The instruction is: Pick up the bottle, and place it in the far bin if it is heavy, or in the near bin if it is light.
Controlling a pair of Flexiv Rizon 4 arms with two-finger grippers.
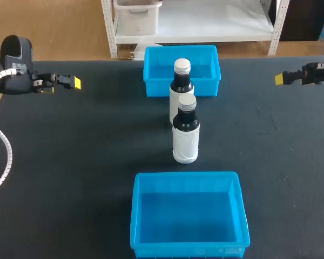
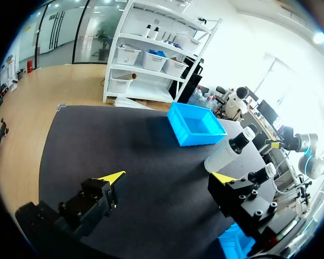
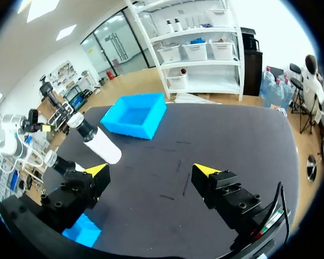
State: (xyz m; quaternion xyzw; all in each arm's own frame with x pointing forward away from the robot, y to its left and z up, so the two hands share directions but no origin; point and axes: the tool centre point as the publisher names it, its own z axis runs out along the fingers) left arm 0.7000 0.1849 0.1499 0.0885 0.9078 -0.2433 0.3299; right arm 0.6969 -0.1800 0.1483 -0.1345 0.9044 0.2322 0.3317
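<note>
Two dark bottles with white labels and silver caps stand upright in mid-table, one behind the other: the nearer bottle [image 1: 186, 131] and the farther bottle [image 1: 181, 89]. A blue far bin [image 1: 156, 86] sits just behind them, and a blue near bin [image 1: 186, 176] lies in front. My left gripper [image 1: 71, 82] hovers open at the far left, well away from the bottles. At the far right my right gripper [image 1: 285, 79] is also open and holds nothing. The left wrist view shows its gripper [image 2: 167, 178] open, with a bottle [image 2: 229, 151] ahead. In the right wrist view that gripper [image 3: 151, 170] is open, a bottle [image 3: 97, 143] standing ahead to the left.
The table [image 1: 86, 162] is a dark mat. Both bins are blue, open-topped and hold nothing. The far bin's wall [image 2: 191, 137] shows beyond the left gripper, and the same bin [image 3: 127, 128] appears ahead of the right one.
</note>
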